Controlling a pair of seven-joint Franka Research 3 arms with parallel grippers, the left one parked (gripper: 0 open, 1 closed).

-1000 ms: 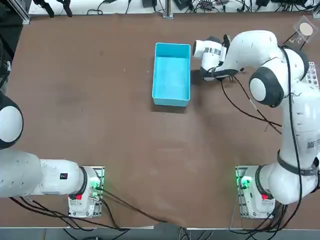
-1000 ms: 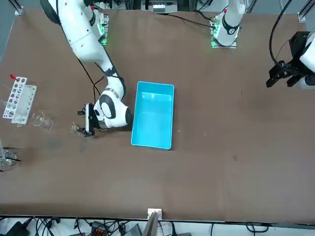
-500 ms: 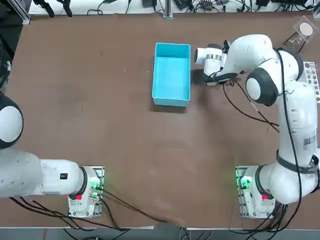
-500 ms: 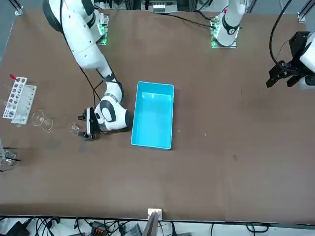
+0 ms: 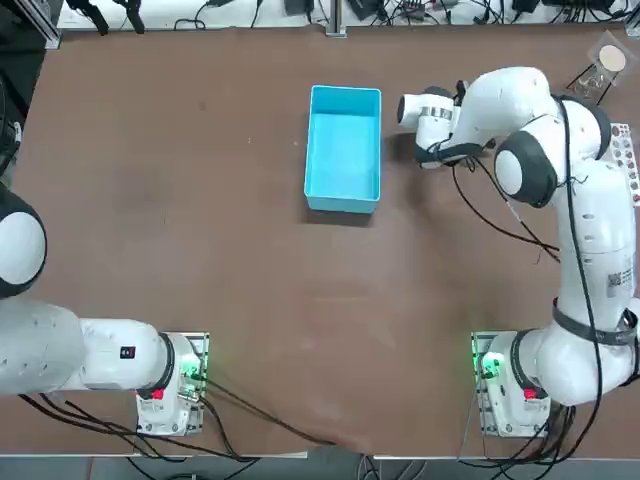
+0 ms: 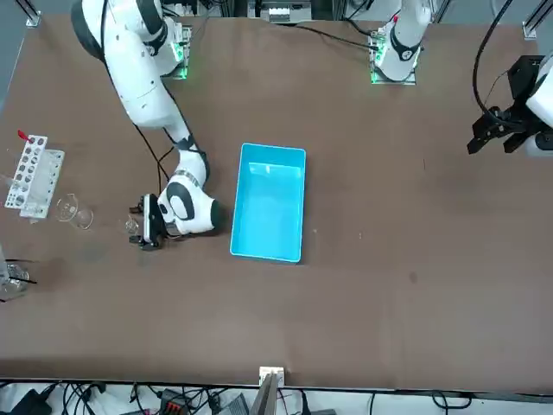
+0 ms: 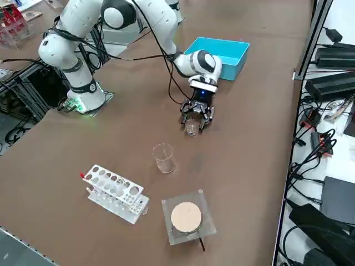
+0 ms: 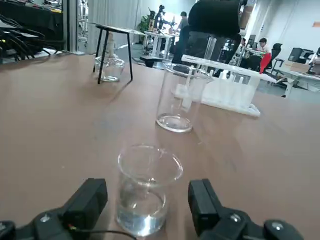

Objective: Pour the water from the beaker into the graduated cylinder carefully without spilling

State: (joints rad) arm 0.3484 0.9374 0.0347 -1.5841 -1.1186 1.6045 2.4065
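Right wrist view gives you the clearest look: the right pincer (image 8: pixel 145 200) sits low over the table (image 8: pixel 60 115), fingers (image 8: pixel 87 200) spread wide on either side of the beaker (image 8: pixel 148 187) without touching it. The beaker stands upright, with a shallow pool of water (image 8: pixel 141 214) at its bottom. Beyond it, you see the graduated cylinder (image 8: pixel 181 97) upright and well apart from the pincer, and past that a white holed rack (image 8: pixel 225 87).

From the right side view, you find the pincer (image 7: pixel 196 117) just in front of the blue box (image 7: pixel 219 55) (near the table's far edge), the beaker (image 7: pixel 191 128) between its fingertips, the graduated cylinder (image 7: pixel 163 158) nearer the camera, then the rack (image 7: pixel 113 193).
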